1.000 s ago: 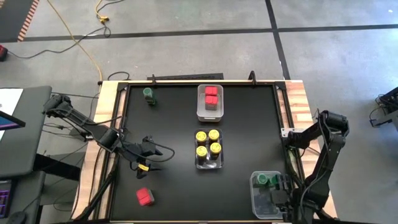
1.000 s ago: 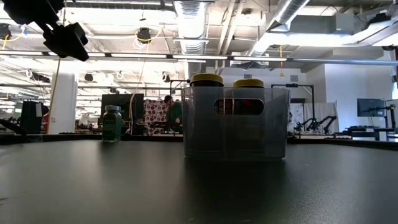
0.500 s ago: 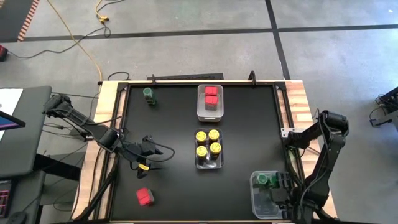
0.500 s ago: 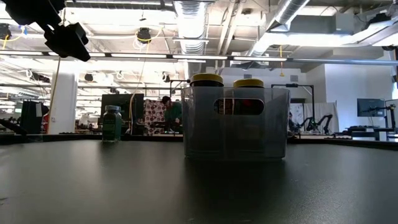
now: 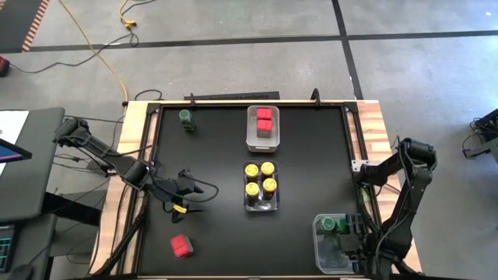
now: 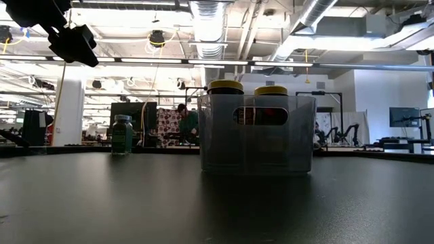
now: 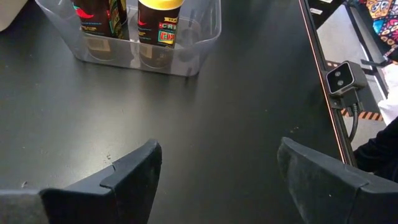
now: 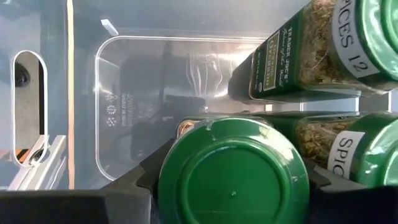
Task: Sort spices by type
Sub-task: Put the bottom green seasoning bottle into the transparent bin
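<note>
Sort looks mostly done, two strays left.

Yellow jars [image 5: 260, 179]: four in the centre bin [image 5: 261, 204], two of them visible in the left wrist view [image 7: 160, 22]. Near end of that bin looks vacant.

Red ones [image 5: 264, 118]: stacked in the far bin [image 5: 262, 142], at least two tops showing; can't count more from above.

Green jars: some standing in the near-right bin [image 5: 322, 250], seen in the right wrist view [image 8: 323, 50]. One more green jar [image 8: 233, 174] sits between the fingers of the right end effector [image 8: 233, 180], inside that bin; fingers part open and against its sides, so I read it as gripped, probably about to be set down.

Left over:
- stray green jar [image 5: 186, 118] upright at the far-left of the table [image 5: 311, 155], well apart from any bin; also in the low view [image 6: 122, 134]
- stray red one [image 5: 181, 246] near-left on the table, alone

Left end effector [image 5: 189, 194] hovers over bare table left of the centre bin, fingers [image 7: 134, 174] spread, nothing held. It's between the two strays, nearer the red one, so that's my guess for its next pick.
</note>
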